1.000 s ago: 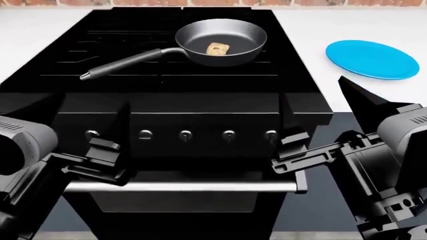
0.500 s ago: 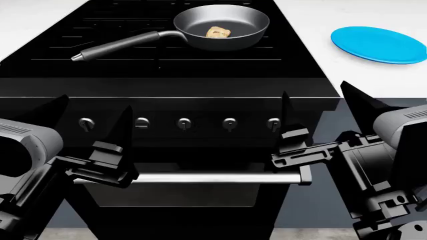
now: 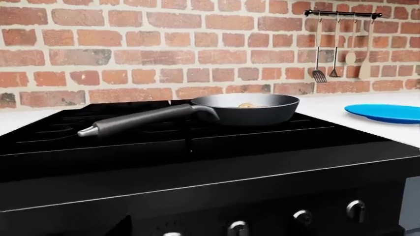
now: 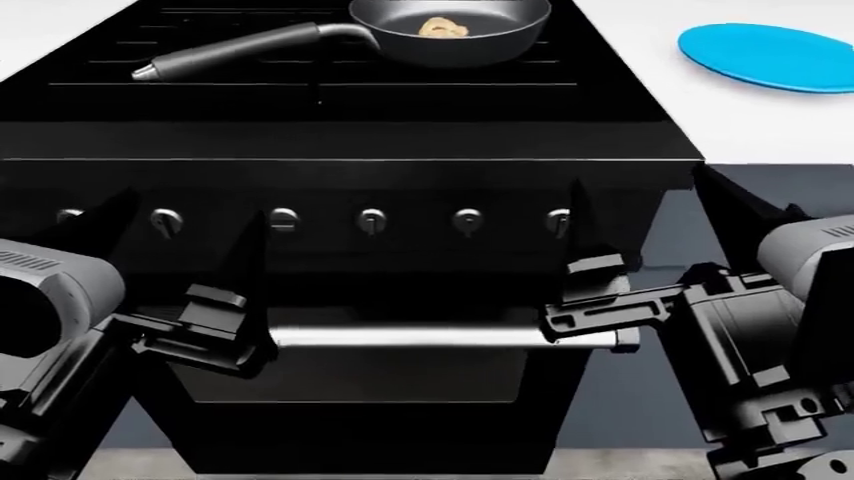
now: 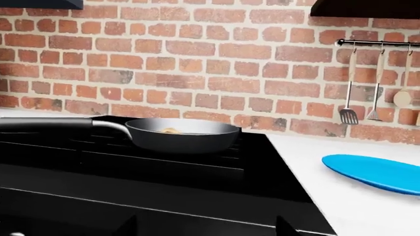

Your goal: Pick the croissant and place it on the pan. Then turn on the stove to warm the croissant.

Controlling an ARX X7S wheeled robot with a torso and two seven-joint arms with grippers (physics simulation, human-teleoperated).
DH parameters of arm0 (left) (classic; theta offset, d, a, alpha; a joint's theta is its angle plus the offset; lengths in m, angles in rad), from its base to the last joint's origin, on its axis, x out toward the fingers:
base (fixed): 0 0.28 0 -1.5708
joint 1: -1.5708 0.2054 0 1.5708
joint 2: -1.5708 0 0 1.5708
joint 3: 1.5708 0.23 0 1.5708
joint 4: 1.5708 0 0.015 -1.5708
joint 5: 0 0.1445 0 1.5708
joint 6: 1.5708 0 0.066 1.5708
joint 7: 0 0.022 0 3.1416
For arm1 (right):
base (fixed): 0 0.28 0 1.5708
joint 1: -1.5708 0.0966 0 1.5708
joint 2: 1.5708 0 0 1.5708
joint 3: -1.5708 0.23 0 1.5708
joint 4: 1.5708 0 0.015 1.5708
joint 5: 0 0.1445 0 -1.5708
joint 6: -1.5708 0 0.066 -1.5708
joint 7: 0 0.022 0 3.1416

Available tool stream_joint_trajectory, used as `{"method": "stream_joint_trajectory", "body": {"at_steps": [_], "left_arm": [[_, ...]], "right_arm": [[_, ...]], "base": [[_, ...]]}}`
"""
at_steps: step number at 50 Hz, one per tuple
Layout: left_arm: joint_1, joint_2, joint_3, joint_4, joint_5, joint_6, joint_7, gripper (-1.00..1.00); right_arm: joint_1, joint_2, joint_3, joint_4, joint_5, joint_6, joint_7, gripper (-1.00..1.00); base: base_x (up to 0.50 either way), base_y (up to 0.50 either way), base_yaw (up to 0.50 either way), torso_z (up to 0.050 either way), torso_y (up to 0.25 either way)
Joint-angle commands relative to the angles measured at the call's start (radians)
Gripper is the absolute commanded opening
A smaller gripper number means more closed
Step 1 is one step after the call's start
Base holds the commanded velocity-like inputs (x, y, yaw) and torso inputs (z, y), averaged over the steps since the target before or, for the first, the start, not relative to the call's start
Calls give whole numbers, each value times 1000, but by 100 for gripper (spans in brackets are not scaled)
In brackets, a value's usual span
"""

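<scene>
On the stove (image 4: 400, 130), the croissant (image 4: 442, 27) is sitting in the pan (image 4: 454, 30), so we are judging the stiff knobs (image 4: 372, 218) need pinching, both grippers empty, jaws spread.

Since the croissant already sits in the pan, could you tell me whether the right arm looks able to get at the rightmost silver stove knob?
Probably yes: the right gripper hovers open just below the rightmost silver knob on the black range's front, and nothing stands between them.

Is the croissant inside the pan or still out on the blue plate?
Inside. The croissant lies on the bottom of the pan on the stove, while the blue plate is bare.
</scene>
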State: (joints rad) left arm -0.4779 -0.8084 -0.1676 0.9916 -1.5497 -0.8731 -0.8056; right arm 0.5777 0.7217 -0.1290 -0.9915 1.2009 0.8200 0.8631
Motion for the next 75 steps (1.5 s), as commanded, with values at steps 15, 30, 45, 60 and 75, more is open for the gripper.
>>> {"method": "stream_joint_trajectory", "body": {"at_steps": [15, 30, 45, 60, 75], "left_arm": [[-2, -5, 7, 3, -1, 4, -7, 100], [-16, -3, 26, 3, -4, 3, -17, 100], [-20, 2, 37, 1, -1, 4, -18, 100], [-27, 11, 36, -19, -5, 21, -30, 100], [-97, 83, 37, -36, -39, 92, -72, 100]], "right_arm": [[1, 20, 9, 2, 27, -26, 15, 100], [-22, 41, 29, 3, 40, -47, 33, 100], [-8, 38, 18, 24, 73, -33, 100, 100], [1, 48, 21, 25, 97, -36, 122, 100], [37, 26, 3, 46, 113, -29, 163, 100]], "base": [[0, 33, 0, -50, 0], [0, 0, 0, -50, 0], [0, 0, 0, -50, 0], [0, 0, 0, -47, 0], [0, 0, 0, 0, 0]]}}
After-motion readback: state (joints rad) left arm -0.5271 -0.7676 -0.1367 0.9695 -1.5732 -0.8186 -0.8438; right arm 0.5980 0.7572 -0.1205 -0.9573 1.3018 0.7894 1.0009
